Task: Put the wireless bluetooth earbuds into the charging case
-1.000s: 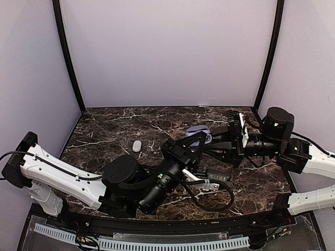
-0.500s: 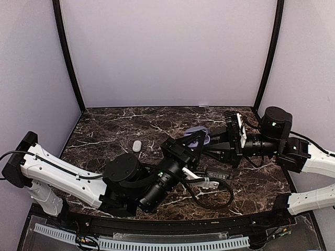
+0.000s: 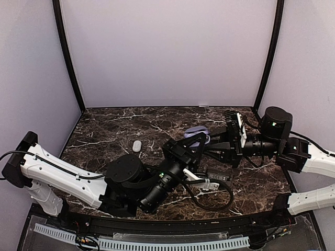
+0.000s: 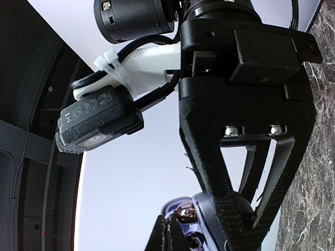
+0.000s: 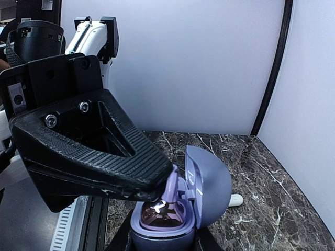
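Note:
The charging case is open with its lid upright, lavender grey-blue outside. My right gripper grips its base and holds it above the marble table. My left gripper is shut, its tips pinching a small pale lilac-looking earbud at the case's mouth, touching the inner rim. A glossy rounded shape fills the near cavity. The left wrist view shows the closed tips against the case. From above, both grippers meet at the case. A small white oval piece lies on the table.
The white oval piece also shows behind the case in the right wrist view. A black cable loop lies near the front under the arms. Pale walls and two black corner posts enclose the table.
The left arm has crept slightly toward the case. The right arm and case have shifted a little to the left. Both grips are unchanged.

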You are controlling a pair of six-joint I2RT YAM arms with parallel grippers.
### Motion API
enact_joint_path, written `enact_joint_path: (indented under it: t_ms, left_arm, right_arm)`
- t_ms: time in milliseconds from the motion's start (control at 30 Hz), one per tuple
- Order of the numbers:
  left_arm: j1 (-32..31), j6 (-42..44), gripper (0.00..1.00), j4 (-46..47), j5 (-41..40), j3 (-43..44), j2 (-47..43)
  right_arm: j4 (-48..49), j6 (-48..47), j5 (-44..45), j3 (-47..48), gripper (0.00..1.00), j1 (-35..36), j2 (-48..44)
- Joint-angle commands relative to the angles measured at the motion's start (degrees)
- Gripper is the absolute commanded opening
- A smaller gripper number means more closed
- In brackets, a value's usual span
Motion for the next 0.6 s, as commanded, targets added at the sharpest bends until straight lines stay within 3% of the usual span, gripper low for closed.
enact_joint_path:
  t_ms: [0,200,567]
  left_arm:
    - [0.23,-1.80,0.00,-1.29,0.40,0.94,-0.39]
    - [0.23,-2.95,0.01,-3.43,-0.12,1.08,-0.55]
    - [0.47,-2.67,0.16,-3.32,-0.32,1.24,-0.82]
  right_arm:
    - [2.64,0.53,-0.21,1.45,0.00,0.51,-0.78]
    - [3.40,1.03,0.07,0.80,0.00,0.50,-1.50]
    - [3.69,1.35,0.34,0.44,0.00,0.44,-1.91]
